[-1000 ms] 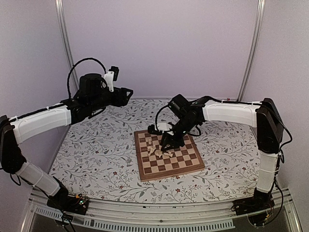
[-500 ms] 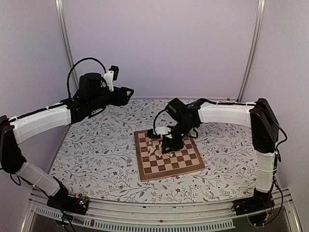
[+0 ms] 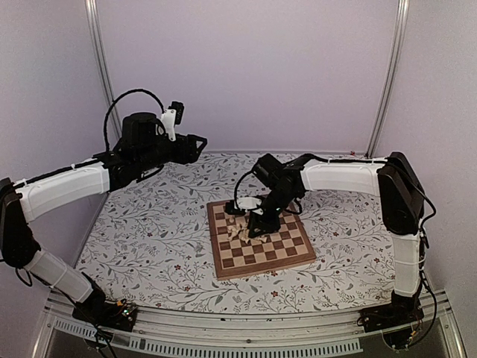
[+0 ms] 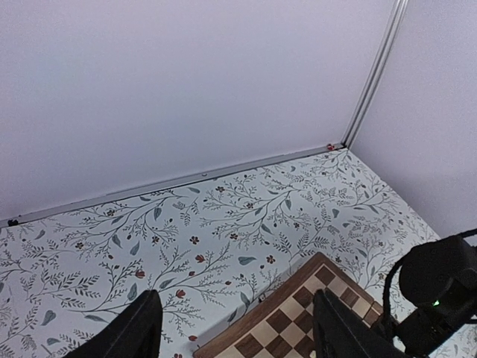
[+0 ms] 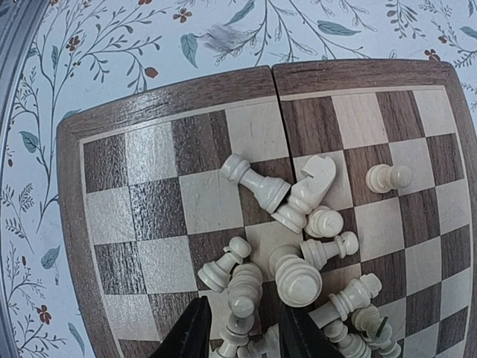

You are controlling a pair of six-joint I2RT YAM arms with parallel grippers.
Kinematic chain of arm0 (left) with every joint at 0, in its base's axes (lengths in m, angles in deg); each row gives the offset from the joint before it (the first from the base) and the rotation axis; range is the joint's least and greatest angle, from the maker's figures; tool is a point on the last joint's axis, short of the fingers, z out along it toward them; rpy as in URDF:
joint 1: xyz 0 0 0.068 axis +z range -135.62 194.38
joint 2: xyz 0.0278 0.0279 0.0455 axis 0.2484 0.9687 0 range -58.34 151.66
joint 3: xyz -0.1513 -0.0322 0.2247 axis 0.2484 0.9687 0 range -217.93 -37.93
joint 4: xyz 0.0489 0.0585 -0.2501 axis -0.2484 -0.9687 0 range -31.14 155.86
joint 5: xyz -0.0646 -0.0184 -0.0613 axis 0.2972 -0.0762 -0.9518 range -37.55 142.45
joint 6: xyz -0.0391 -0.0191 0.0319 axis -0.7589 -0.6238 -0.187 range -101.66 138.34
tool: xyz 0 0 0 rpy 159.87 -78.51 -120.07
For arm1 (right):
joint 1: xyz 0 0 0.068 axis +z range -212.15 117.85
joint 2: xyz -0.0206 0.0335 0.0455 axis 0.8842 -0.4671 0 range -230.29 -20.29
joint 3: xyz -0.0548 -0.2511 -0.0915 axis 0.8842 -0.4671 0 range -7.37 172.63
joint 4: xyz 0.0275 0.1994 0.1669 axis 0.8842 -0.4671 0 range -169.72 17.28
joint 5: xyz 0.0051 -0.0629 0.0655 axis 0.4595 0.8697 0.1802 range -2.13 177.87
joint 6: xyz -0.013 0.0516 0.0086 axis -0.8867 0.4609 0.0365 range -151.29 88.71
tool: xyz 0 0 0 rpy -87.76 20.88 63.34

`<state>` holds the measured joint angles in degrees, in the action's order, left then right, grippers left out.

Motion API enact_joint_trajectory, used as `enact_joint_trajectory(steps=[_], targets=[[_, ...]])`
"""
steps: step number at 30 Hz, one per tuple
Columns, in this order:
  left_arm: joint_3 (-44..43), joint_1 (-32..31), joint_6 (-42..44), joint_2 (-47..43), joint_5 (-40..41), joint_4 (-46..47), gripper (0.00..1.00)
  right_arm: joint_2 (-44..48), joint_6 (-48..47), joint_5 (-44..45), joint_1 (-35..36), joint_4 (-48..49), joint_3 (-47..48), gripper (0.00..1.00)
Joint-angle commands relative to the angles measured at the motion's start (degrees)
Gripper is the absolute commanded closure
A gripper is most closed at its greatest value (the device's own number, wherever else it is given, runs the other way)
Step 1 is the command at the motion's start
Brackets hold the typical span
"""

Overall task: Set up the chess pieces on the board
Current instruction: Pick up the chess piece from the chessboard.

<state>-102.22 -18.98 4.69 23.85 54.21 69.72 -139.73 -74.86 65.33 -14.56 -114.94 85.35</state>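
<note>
Chess pieces (image 3: 240, 231) lie heaped near the middle of the board (image 3: 262, 252) in the top view, with the right end effector (image 3: 256, 224) low over them and the left end effector (image 3: 195, 143) raised well away above the tabletop (image 3: 149, 239). Left wrist view: its fingers (image 4: 138, 332) are spread wide and hold nothing, with a board corner below. Right wrist view: fingers (image 5: 195, 332) parted astride the heap, closed on nothing; no row is set, so nearly everything looks left to do

The square wooden chessboard with dark and tan checks (image 3: 262, 250) lies on the floral-clothed bench (image 3: 149, 231), right of centre. The tiny cream turned chess pieces (image 5: 291, 253) lie heaped on its left half, under the right hand (image 3: 258, 222); one lone piece (image 5: 387, 177) sits just beside the heap.
</note>
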Motion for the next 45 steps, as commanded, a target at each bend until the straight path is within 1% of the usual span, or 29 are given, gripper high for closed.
enact_joint_trajectory(steps=[1,6,16,22,25,33,45], targets=[[-1.1,-0.43,-0.51,0.33,-1.17,-0.17,0.3,-1.06,0.26,-0.32,0.58,-0.41,1.87,0.68],[-1.1,-0.39,-0.55,0.42,-1.32,-0.25,0.3,-1.33,0.67,-0.57,0.68,-0.45,2.22,0.75],[-1.54,-0.39,-0.48,0.77,-1.32,-0.78,0.3,-3.02,1.5,-0.87,0.91,-1.05,3.84,0.74],[-1.57,-0.39,-0.24,0.78,-1.32,-0.85,0.3,-2.9,1.31,-1.1,0.95,-2.85,4.43,0.87],[-1.63,-0.39,-0.24,0.86,-1.32,-0.8,0.29,-1.62,0.98,-0.85,0.9,-4.56,4.11,0.91],[-1.63,-0.4,-0.42,1.03,-2.77,-0.78,0.3,3.15,1.59,-1.32,-0.04,-5.22,1.98,0.91],[-1.85,-0.39,-0.62,2.26,-2.99,-1.12,0.3,6.21,2.61,-2.11,-0.97,-5.44,1.17,0.91]])
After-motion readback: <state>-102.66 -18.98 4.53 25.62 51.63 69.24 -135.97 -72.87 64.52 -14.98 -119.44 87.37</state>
